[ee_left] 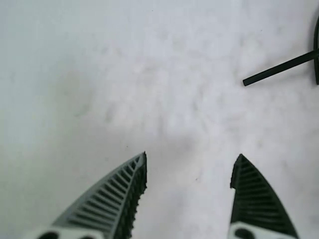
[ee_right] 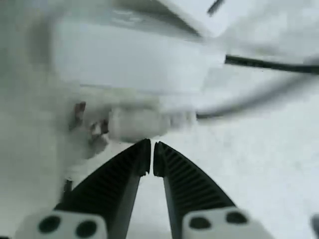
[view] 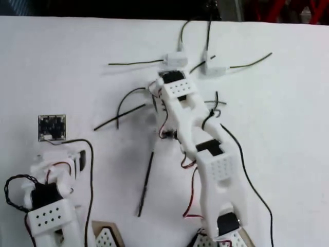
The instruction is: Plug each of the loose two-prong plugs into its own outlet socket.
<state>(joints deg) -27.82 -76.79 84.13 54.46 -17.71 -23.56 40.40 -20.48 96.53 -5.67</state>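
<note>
Two white outlet sockets lie at the back of the table, one (view: 175,59) right in front of my right arm and one (view: 215,70) further right, both trailing black wires. In the right wrist view a small white two-prong plug (ee_right: 137,124) lies on the table just past my right gripper (ee_right: 151,158), which is shut with nothing held. A white socket block (ee_right: 124,64) sits just beyond the plug. My left gripper (ee_left: 192,167) hangs open over bare table near the front left, where the left arm (view: 51,180) stands.
A small black square board (view: 52,127) left of centre is the left arm's wrist camera. Loose black wires (view: 123,105) curve across the middle, and a straight black wire (view: 145,182) lies between the arms. A black wire end (ee_left: 279,67) shows in the left wrist view.
</note>
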